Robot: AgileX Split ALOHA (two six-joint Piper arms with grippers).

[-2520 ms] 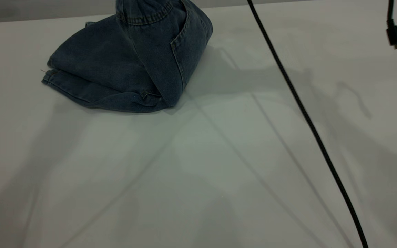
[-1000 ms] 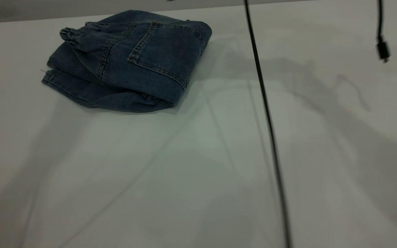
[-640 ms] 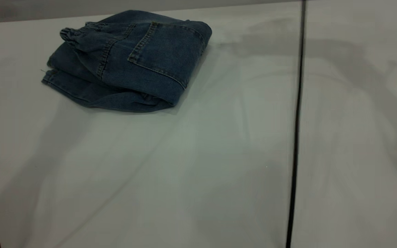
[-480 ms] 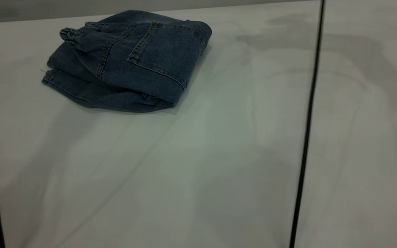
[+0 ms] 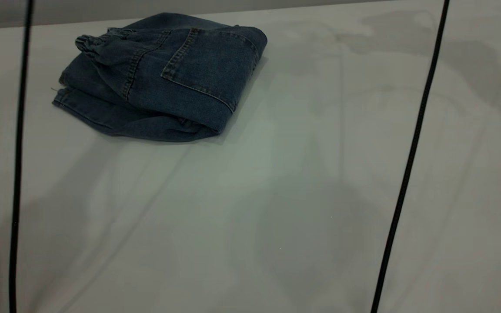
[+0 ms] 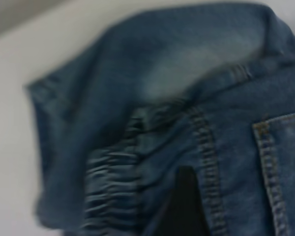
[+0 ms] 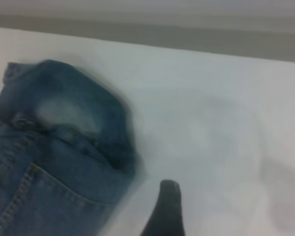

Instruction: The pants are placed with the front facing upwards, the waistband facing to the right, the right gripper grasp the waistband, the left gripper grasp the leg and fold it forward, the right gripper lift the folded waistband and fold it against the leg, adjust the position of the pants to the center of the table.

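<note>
The pants (image 5: 168, 74) lie folded in a compact bundle at the far left of the table (image 5: 276, 195), back pocket up. The gathered waistband (image 5: 91, 45) rests on top at the bundle's left end. Neither gripper shows in the exterior view. In the left wrist view my left gripper (image 6: 234, 206) hovers high over the waistband (image 6: 113, 196) and the pocket seam; one black finger (image 6: 187, 201) shows and nothing is held. In the right wrist view my right gripper (image 7: 211, 206) is over bare table beside the pants (image 7: 54, 162); one finger (image 7: 167, 206) shows, holding nothing.
Two black cables hang in front of the exterior camera, one at the left (image 5: 18, 152) and one at the right (image 5: 407, 165). The table's far edge runs just behind the pants. Arm shadows fall across the white surface.
The lifted waistband half has been laid down onto the legs and let go; the bundle has since stayed still. The right cable has swung right and the left cable has swung inward.
</note>
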